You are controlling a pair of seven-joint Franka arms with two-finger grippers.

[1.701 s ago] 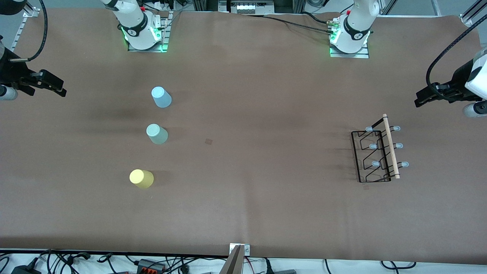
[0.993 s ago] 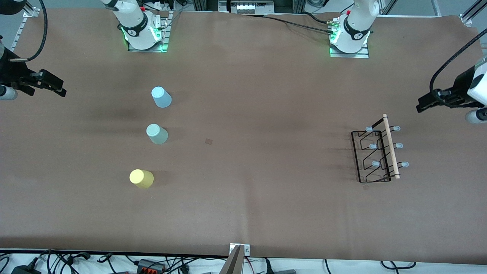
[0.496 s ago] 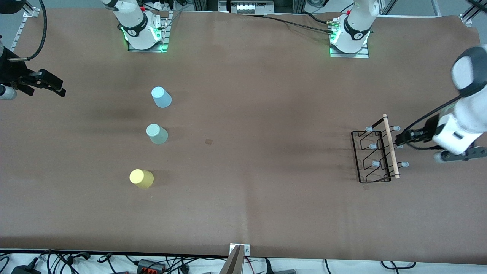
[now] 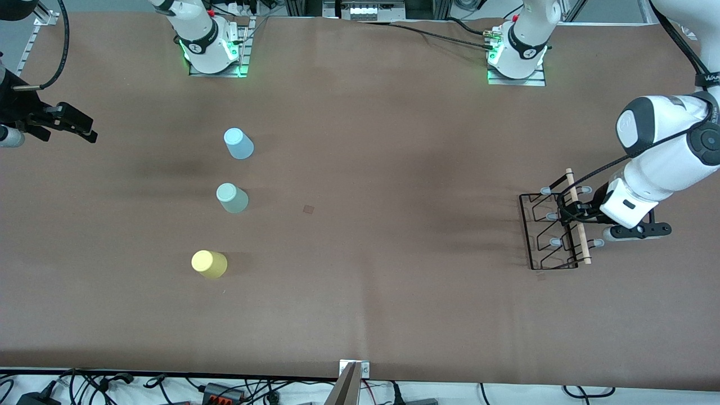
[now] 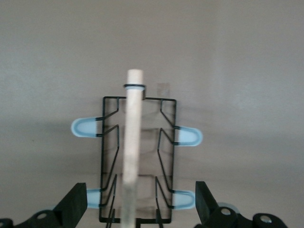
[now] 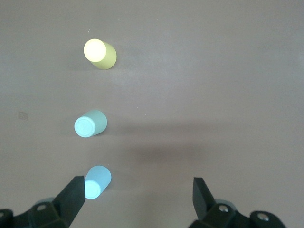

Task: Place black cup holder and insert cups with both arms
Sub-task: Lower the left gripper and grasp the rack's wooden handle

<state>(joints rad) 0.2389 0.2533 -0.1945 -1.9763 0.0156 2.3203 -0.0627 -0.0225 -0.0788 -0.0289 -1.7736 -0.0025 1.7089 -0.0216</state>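
Note:
The black cup holder (image 4: pixel 550 232) stands at the left arm's end of the table, its wooden rod (image 4: pixel 578 225) along the top. My left gripper (image 4: pixel 571 212) is open right over the rod's middle. In the left wrist view the rod (image 5: pixel 133 142) runs between the spread fingers of my left gripper (image 5: pixel 137 206), above the holder (image 5: pixel 164 142). Three cups stand upside down toward the right arm's end: light blue (image 4: pixel 238 143), mint (image 4: pixel 231 198) and yellow (image 4: pixel 208 264). My right gripper (image 4: pixel 79 126) waits open above that table end. The right wrist view shows my right gripper (image 6: pixel 137 202) above the yellow (image 6: pixel 99 53), mint (image 6: pixel 90 123) and blue (image 6: pixel 97 182) cups.
A small dark square mark (image 4: pixel 308 209) lies on the brown table cover near the middle. The two arm bases (image 4: pixel 211 48) stand along the table edge farthest from the front camera. Cables and a metal bracket (image 4: pixel 353 371) line the nearest edge.
My left arm has swung in from the table's end and come down over the holder's wooden rod, gripper open. The right arm, cups and holder have not moved.

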